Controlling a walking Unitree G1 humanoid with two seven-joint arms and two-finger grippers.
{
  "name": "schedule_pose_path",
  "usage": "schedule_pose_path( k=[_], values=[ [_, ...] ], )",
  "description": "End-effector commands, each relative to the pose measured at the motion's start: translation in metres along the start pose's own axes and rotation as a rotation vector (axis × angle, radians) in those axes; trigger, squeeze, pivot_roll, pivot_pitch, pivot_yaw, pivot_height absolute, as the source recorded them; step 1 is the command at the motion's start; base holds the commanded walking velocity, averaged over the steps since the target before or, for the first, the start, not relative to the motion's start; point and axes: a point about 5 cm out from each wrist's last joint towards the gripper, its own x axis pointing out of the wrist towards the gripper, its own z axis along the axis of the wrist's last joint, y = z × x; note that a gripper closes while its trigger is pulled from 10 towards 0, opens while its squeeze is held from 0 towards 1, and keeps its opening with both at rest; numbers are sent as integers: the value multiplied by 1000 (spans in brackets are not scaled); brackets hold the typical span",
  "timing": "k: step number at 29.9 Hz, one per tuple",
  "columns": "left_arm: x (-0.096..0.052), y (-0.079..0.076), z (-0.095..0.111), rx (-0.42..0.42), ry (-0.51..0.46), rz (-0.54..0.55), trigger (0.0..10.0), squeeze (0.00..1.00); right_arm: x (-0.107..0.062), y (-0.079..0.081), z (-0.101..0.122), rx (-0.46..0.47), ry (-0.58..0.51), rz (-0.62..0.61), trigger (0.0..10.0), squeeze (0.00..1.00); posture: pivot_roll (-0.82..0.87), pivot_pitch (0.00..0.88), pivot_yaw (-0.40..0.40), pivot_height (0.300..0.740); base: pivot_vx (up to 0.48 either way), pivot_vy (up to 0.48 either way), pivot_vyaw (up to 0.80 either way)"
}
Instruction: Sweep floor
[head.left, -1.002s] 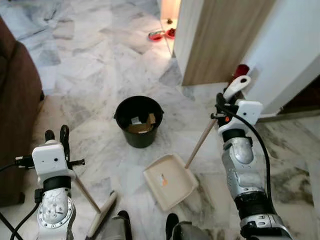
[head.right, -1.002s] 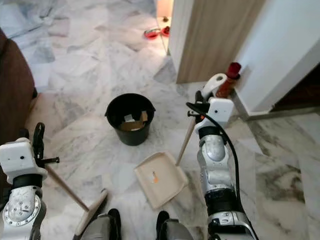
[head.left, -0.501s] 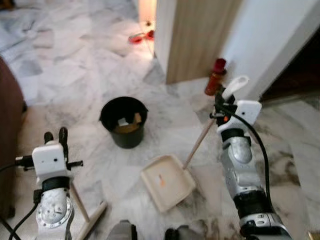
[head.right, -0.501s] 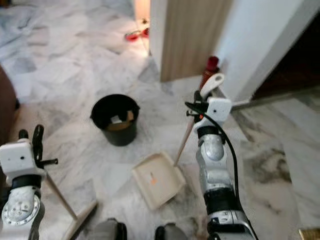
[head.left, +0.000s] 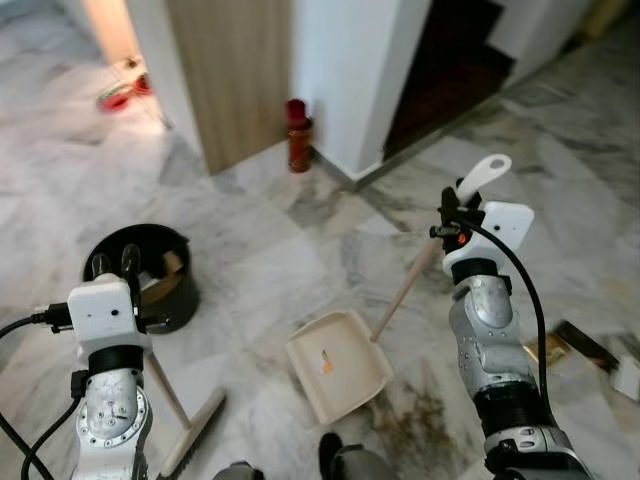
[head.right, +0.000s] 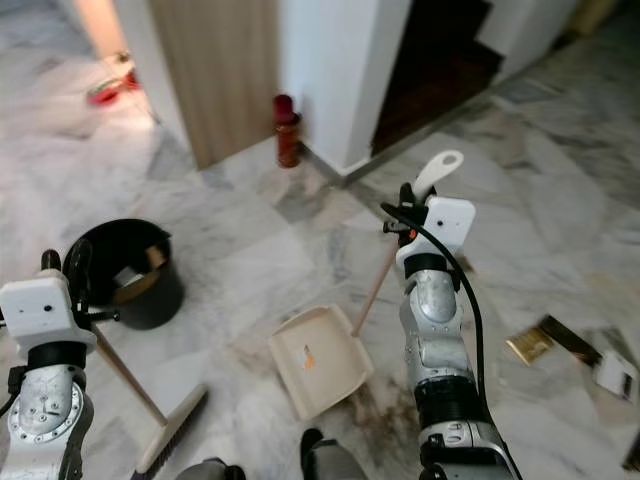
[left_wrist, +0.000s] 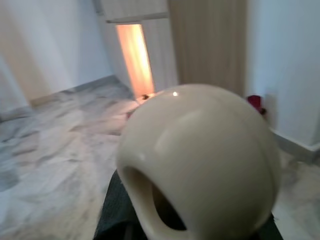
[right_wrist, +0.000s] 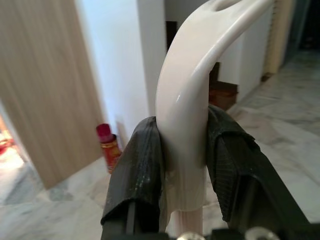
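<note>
Since the earlier frames the head camera has been swung to the robot's right: the black bucket (head.left: 140, 275) now sits near the left edge, and litter (head.left: 585, 350) has come into sight at the right. The dustpan (head.left: 338, 363) rests flat on the floor (head.left: 300, 240), its handle pinched by the right gripper (right_wrist: 182, 150). The brush (head.left: 195, 432) is clamped in the left gripper (head.left: 115, 265). Brush and pan should be carried to the litter.
</note>
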Motion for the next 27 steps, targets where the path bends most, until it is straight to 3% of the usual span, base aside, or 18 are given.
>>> schedule_pose_path(
  k=[1,27],
  values=[
    [1,5,2,28,-12,2,10000,0,3,4,7,9,-36,5,10000,0,83,211,-39,740,0,0,-800],
    [6,0,1,21,-14,-21,10000,0,4,4,9,10,-39,-16,10000,0,63,225,-41,740,0,0,-800]
  ],
)
